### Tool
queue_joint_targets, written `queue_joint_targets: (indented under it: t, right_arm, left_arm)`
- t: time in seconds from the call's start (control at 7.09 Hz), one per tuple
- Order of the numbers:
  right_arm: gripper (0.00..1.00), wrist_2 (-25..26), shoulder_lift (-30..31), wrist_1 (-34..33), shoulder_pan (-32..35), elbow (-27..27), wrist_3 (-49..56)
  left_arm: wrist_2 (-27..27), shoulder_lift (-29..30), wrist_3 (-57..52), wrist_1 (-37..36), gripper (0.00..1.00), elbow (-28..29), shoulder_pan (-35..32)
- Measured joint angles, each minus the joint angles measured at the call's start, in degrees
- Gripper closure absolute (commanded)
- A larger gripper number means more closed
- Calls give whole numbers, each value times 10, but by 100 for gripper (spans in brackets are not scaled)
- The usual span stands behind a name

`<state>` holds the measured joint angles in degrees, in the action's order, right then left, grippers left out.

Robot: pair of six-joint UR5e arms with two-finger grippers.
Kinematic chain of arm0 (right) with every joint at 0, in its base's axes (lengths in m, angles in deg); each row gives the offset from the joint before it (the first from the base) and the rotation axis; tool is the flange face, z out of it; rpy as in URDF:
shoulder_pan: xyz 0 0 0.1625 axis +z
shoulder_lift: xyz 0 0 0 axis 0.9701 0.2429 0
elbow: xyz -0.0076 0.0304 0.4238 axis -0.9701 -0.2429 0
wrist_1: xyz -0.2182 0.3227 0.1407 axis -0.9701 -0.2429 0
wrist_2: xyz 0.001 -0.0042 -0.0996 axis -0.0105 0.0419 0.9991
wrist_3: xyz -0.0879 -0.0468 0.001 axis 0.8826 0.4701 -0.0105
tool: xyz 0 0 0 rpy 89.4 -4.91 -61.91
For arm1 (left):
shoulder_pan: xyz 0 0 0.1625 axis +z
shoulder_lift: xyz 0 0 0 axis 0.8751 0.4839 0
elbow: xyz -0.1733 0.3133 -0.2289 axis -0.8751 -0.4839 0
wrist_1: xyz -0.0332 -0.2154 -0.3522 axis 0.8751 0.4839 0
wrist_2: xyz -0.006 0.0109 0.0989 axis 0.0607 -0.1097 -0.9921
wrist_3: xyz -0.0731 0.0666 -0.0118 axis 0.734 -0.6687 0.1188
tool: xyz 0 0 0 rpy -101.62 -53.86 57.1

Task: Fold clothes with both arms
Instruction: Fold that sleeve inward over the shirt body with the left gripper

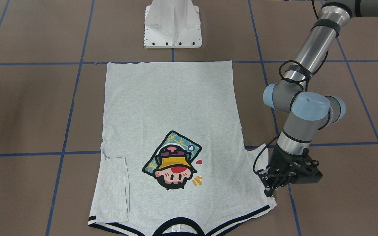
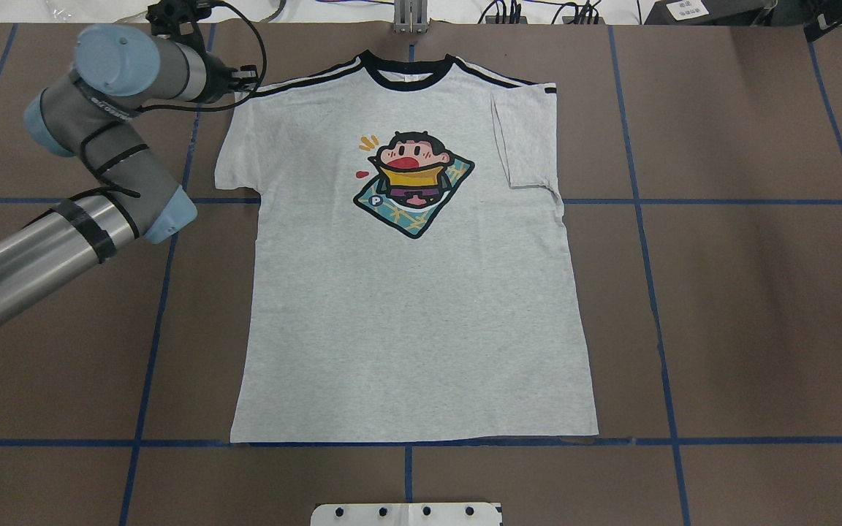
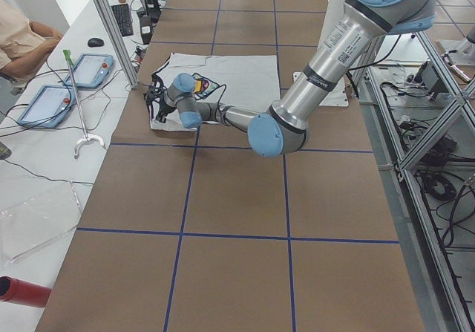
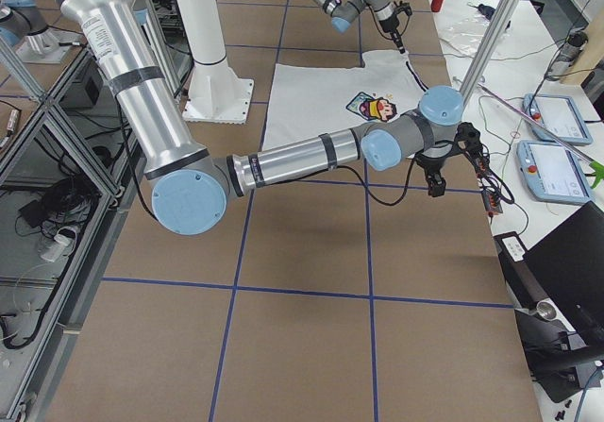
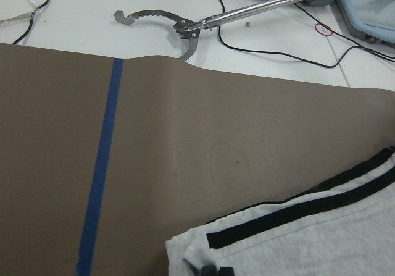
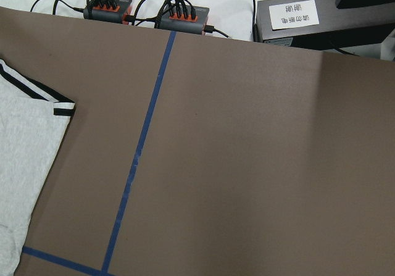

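The grey T-shirt (image 1: 169, 114) lies flat, print up, with its collar toward the operators' side; it also shows in the overhead view (image 2: 406, 292). Its sleeve (image 2: 527, 139) on my right side is folded inward. My left gripper (image 1: 269, 186) is low at the outer edge of the other sleeve, near the black stripes (image 5: 296, 226). In the left wrist view its tips (image 5: 213, 270) sit close together on the sleeve's edge. My right gripper (image 4: 436, 178) shows only in the exterior right view, hovering over bare table beside the shirt; it is open.
The white pedestal base (image 1: 172, 29) stands just behind the shirt's hem. Blue tape lines (image 2: 655, 292) cross the brown table. Beyond the far edge lie a metal grabber tool (image 5: 185, 29), teach pendants (image 3: 82, 68) and power strips (image 6: 108, 7). A person (image 3: 22, 35) sits there.
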<state>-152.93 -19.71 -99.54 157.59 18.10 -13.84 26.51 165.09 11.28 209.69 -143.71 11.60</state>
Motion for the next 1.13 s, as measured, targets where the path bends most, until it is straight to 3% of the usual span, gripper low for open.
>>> queue_joint_targets:
  t: [0.28, 0.56, 0.71, 1.13]
  right_arm:
    - [0, 1, 7, 0, 0, 6, 0]
    - [0, 1, 10, 0, 0, 7, 1]
    - [0, 1, 12, 0, 0, 7, 1]
    - [0, 4, 20, 0, -1, 22, -1]
  left_arm:
    - [-40, 73, 49, -65, 100, 48, 41]
    - [-49, 112, 59, -68, 100, 93, 55]
    - [-54, 123, 60, -68, 1, 107, 58]
    - [-54, 110, 21, -20, 0, 99, 66]
